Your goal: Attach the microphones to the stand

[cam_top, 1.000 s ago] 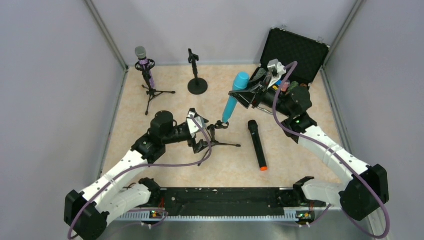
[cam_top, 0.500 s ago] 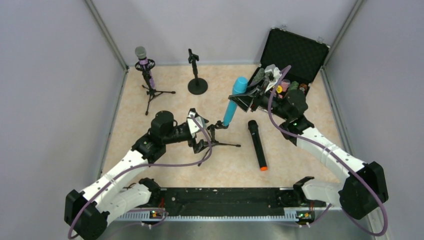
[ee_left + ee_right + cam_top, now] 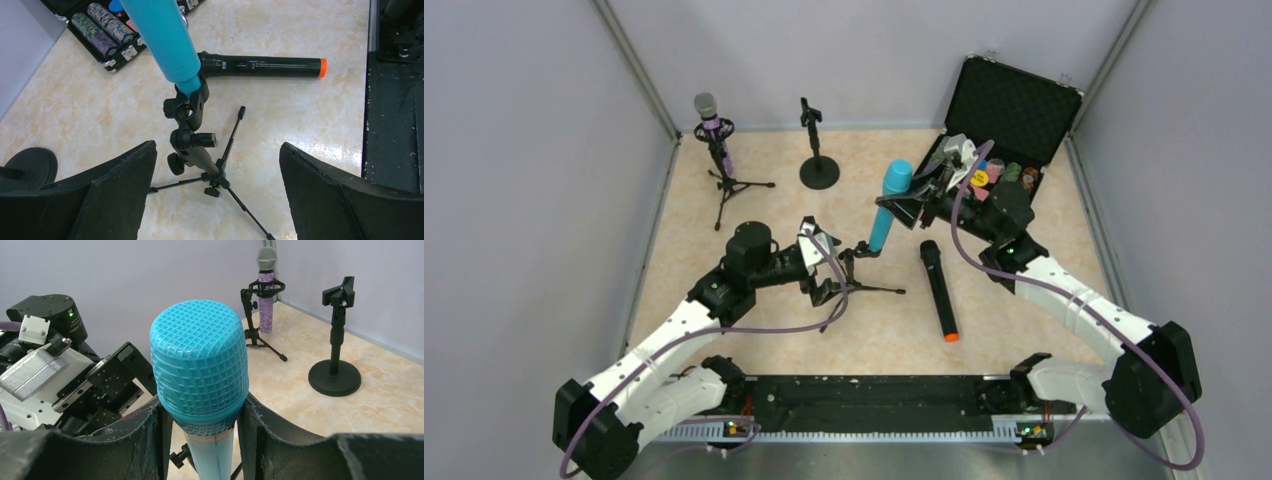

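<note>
My right gripper is shut on the light blue microphone just under its mesh head, its fingers pressing both sides. The microphone's tapered lower end rests in the clip of a small black tripod stand. My left gripper is open, one finger on each side of that stand, touching nothing. The black microphone with an orange end lies flat on the table just beyond the stand. At the back left, the glittery purple microphone sits in another tripod stand.
A round-base stand with nothing in its clip is at the back centre. An open black case holding coloured chips lies at the back right, its near corner close to the blue microphone. Walls enclose the table.
My right gripper has shifted down a little, bringing the blue microphone's head with it. Its lower end stays at the stand's clip. The left arm has not moved.
</note>
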`<state>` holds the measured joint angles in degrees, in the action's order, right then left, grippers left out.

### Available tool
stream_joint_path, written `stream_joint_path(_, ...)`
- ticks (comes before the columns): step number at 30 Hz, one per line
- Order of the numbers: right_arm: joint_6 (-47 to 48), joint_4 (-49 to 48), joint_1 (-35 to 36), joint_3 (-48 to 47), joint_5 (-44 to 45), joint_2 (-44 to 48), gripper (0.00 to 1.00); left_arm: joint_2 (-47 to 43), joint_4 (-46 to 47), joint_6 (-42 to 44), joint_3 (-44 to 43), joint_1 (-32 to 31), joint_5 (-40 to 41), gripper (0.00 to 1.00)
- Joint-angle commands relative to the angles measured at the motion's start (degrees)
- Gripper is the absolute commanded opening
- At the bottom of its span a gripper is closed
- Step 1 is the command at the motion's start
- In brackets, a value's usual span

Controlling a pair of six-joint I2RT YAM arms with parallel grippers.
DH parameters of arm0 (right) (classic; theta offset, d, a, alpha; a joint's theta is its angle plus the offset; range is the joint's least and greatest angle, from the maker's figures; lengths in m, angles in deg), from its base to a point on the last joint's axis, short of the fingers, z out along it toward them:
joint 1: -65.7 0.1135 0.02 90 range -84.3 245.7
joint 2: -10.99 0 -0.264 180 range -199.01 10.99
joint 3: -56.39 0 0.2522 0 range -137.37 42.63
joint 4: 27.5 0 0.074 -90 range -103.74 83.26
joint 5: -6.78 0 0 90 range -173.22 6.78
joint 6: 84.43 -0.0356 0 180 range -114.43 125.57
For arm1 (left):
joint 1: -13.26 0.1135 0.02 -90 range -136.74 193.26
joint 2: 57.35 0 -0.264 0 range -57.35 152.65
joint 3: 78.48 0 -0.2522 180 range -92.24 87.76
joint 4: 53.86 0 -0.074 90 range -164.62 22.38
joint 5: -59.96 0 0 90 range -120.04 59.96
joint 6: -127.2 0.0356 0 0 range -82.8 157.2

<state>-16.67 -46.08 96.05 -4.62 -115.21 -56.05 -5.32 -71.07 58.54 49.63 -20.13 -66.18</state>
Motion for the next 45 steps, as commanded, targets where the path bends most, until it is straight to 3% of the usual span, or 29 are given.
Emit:
stream_joint_path(1, 4.6, 2.4, 1.6, 0.5, 0.8, -1.0, 0.00, 0.2, 2.9, -0.2, -0.2, 0.2, -0.2, 0.97)
stream_joint_path(27, 11.5, 7.5, 5.5, 4.4, 3.5, -3.4, 0.00, 1.4, 8.3, -3.1, 1.3, 0.2, 2.4, 0.97)
stream_joint_path(45, 12.7, 2.6, 6.2, 12.8, 6.7, -1.9, 0.00, 3.1, 11.6, -6.1, 1.3, 0.1, 1.6, 0.97)
